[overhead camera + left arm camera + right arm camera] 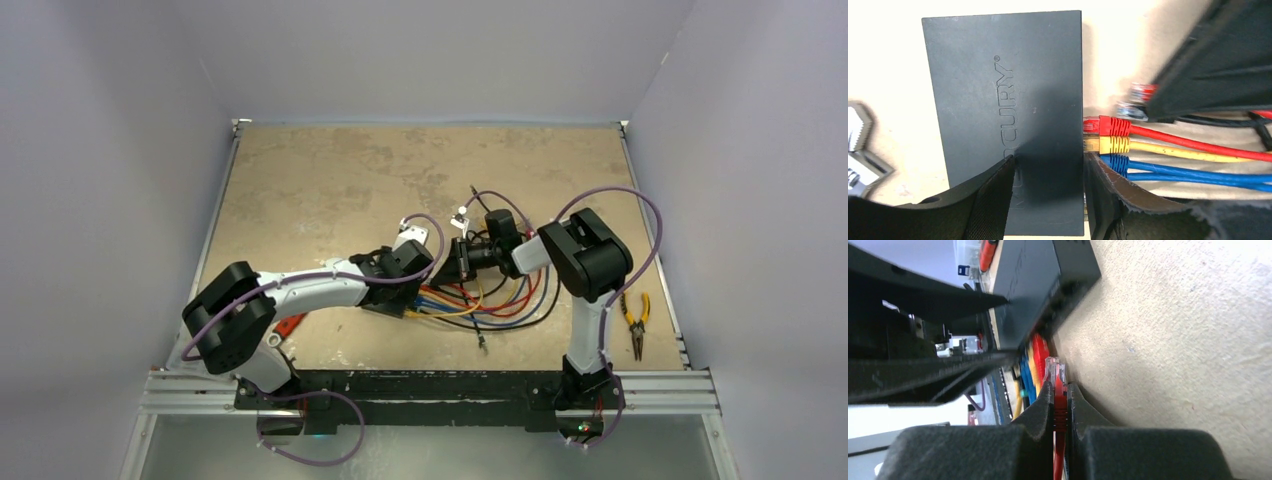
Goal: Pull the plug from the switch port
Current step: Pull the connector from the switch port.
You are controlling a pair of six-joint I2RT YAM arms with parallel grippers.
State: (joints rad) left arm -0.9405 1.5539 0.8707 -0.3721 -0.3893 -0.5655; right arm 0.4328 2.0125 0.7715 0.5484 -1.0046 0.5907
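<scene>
Teamwork: left tool (1049,160), jaws apart, apparently pins the switch (998,75) so right tool (1060,386), clamped on a red plug (1059,410), can carry it clear.

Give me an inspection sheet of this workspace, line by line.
surface: tan table, worn and blotchy.
job's things: black switch lying flat; red plug clear of the switch.
clutter: yellow-handled pliers at the right; red-handled wrench near the left claw.
claws: left claw open over the switch; right claw shut on the red plug.
cables: red, yellow and blue leads plugged into the switch.
surroundings: plain grey walls; nothing else seen.
</scene>
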